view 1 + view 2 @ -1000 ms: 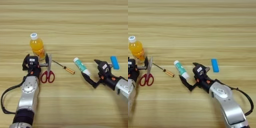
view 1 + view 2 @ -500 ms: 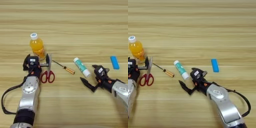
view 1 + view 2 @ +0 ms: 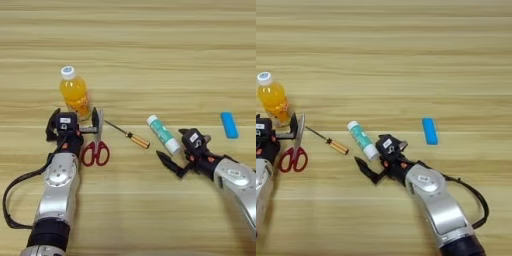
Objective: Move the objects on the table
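The right gripper (image 3: 179, 150) rests low on the table (image 3: 150, 50) with its two black fingers spread wide and holding nothing, the near end of the white-green glue stick (image 3: 163, 134) lying just at its 9 o'clock, between the fingers' reach. At 2 o'clock from it, well apart, lies the small blue block (image 3: 229, 124), and at 10 o'clock the thin orange-handled screwdriver (image 3: 128, 135). The left gripper (image 3: 71, 121) stands open beside the red-handled scissors (image 3: 96, 145), at 6 o'clock of the orange-drink bottle (image 3: 75, 97), gripping nothing

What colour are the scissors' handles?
Red handles on the metal-bladed scissors; clearest in the left eye view.
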`<control>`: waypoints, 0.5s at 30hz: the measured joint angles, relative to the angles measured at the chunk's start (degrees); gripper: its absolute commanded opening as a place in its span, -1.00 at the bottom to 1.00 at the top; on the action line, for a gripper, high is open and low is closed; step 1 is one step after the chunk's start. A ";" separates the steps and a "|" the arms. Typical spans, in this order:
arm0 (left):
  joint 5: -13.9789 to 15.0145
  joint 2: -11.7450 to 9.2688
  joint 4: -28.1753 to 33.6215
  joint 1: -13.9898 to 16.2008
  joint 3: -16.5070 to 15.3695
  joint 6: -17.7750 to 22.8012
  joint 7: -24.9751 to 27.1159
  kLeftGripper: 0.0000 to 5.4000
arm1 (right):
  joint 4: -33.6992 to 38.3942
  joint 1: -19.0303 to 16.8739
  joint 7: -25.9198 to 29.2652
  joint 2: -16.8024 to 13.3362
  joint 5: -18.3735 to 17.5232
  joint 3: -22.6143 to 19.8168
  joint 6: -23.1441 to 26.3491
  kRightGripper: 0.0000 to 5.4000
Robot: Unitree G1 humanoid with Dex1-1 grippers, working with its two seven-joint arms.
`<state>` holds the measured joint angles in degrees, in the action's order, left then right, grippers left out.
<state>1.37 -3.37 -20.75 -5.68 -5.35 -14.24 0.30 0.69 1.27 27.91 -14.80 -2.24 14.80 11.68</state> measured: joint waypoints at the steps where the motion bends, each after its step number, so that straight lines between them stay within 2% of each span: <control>1: 0.00 0.02 0.00 0.00 0.00 0.00 0.00 1.00 | -0.32 0.11 -0.06 0.10 -0.01 -0.04 -0.25 0.63; 15: 0.01 0.16 0.00 0.00 -0.01 0.00 -0.04 1.00 | -2.10 0.57 -1.99 1.17 1.82 0.18 -2.81 0.06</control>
<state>1.38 -3.21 -20.75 -5.68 -5.36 -14.24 0.26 -1.41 1.84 25.92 -13.63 -0.42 14.99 8.88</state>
